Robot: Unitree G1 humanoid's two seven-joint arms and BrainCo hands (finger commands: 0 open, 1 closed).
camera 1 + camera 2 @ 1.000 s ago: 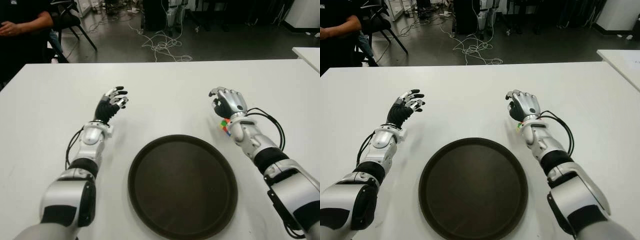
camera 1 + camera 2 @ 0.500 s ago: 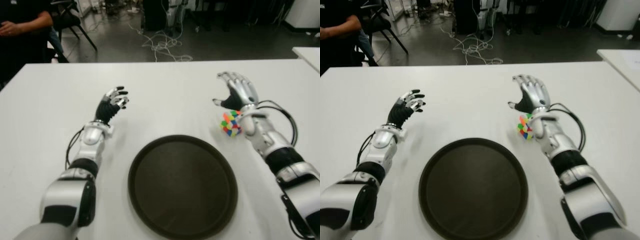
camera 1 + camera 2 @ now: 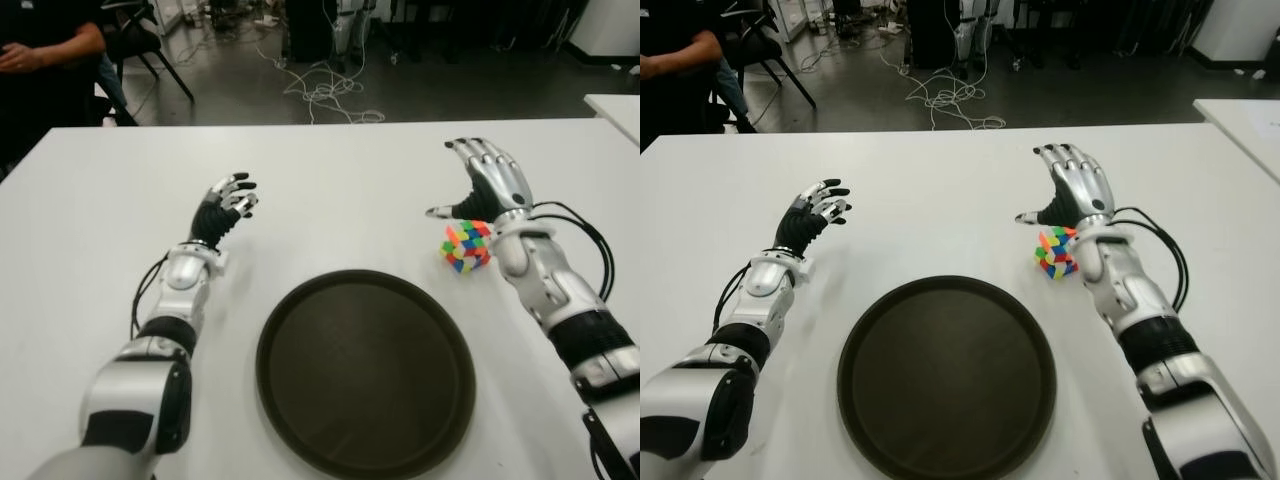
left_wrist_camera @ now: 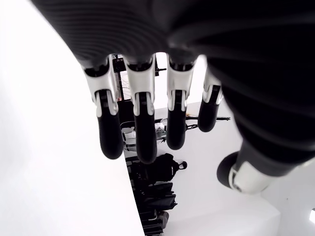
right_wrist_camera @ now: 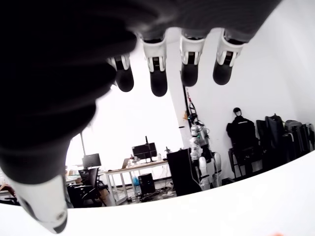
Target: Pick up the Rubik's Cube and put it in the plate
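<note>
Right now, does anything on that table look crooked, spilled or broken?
Nothing spilled or broken. The Rubik's Cube sits tipped on the white table, just under the open right hand and outside the empty plate. The left hand shows left of the plate.

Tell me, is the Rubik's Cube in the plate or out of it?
Out. The Rubik's Cube sits on the table beyond the empty plate.

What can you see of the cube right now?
The cube is a scrambled Rubik's type with green, yellow, red, orange and blue stickers, looking like hard plastic. It sits on the white table, turned corner-on to the camera, just beyond the plate rim toward the robot's right. The right hand shows just behind it, fingers spread, thumb near its top; contact can't be confirmed. Nothing grips it.
</note>
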